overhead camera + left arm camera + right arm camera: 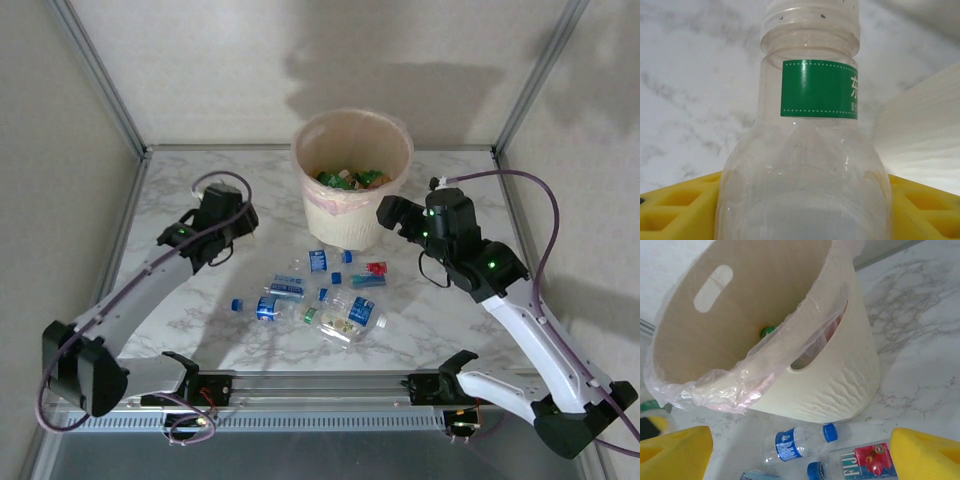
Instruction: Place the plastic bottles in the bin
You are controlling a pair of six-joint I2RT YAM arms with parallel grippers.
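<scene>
A clear plastic bottle (810,150) with a green label and white cap sits between the yellow fingers (670,205) of my left gripper (802,220), which is shut on its body. In the top view the left gripper (238,215) is left of the bin (345,228), a cream bucket with a pinkish liner. Several bottles (350,178) lie inside it. My right gripper (390,212) hovers open beside the bin's right wall (835,380), nothing between its fingers (925,450). Below it lie a blue-labelled bottle (800,440) and a Fiji bottle (860,462).
More bottles lie scattered on the marble table in front of the bin: blue-labelled ones (285,288), a larger clear one (352,315) and a red-labelled one (375,268). A metal frame and white walls enclose the table on the sides and at the back.
</scene>
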